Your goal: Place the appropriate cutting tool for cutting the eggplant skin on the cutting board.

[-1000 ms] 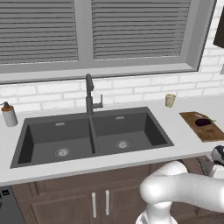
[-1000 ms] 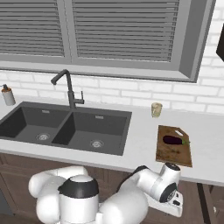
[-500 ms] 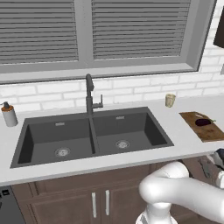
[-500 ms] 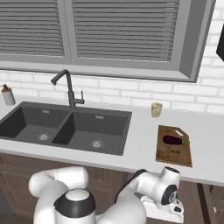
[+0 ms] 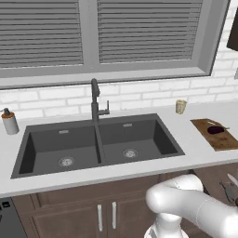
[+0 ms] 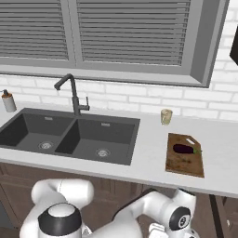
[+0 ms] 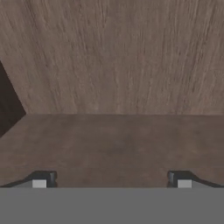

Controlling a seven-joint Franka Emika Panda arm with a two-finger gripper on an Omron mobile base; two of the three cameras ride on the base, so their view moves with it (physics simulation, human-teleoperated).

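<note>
The eggplant (image 6: 184,148) lies on the cutting board (image 6: 185,162), toward the board's far end, its thin green stem pointing right; in the left base view the same eggplant (image 5: 216,130) sits near the back of the cutting board (image 5: 222,140). The board rests flat on the pale countertop (image 6: 151,153) to the right of the sink, well apart from the basin edge. A small tan cup (image 6: 166,116) stands upright on the counter behind the board, near the white brick wall. The dark double-basin sink (image 6: 69,137) fills the counter's left part, with a dark gooseneck faucet (image 6: 72,95) rising behind the divider between the basins. A soap dispenser (image 6: 8,101) stands at the far left by the wall. Above, a window with closed grey blinds (image 6: 125,28) spans the wall. Below the counter run brown wooden cabinet doors (image 5: 93,214). The gripper (image 7: 112,178) is low, under counter height, facing a brown wood-grained surface (image 7: 118,61) close up; its two dark fingertips (image 7: 43,178) stand spread wide apart with nothing between them.
</note>
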